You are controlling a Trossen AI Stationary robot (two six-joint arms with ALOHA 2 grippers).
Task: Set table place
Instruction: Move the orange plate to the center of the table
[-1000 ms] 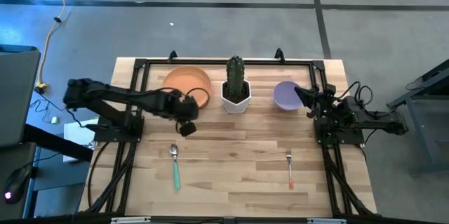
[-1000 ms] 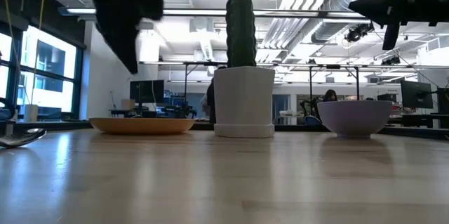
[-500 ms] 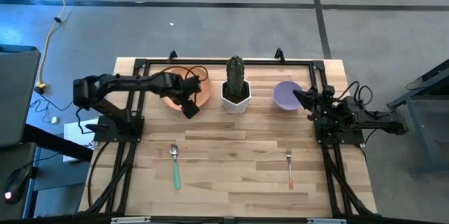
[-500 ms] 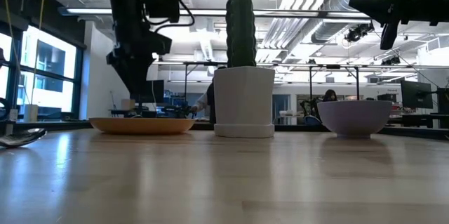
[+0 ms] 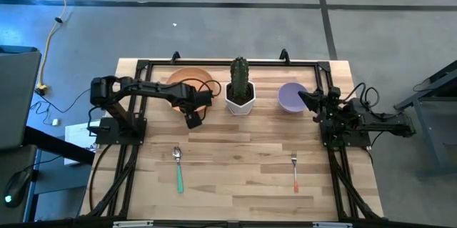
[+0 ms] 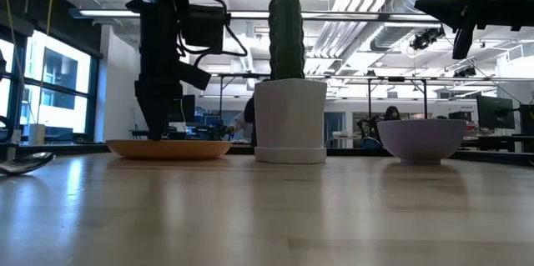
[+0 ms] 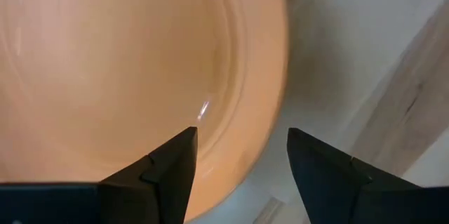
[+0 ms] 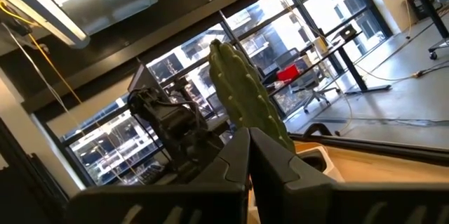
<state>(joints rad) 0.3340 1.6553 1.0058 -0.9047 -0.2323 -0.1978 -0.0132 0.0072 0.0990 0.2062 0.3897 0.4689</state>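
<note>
Left gripper [image 7: 238, 155], fingers spread wide, hangs over the near rim of the orange plate [image 5: 187, 80] at the far left of the table [image 5: 235, 178], apparently preparing to grasp it; next it should lower and close on the rim.

The left pincer [image 5: 193, 119] hangs over the orange plate's [image 5: 187, 78] near rim, beside the cactus [image 5: 240, 85].

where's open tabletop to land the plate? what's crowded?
Free: bare light wood table between the green-handled spoon and orange-handled fork. Crowded: the far row, with round orange plate, left gripper, potted cactus, lavender bowl, right gripper.
</note>
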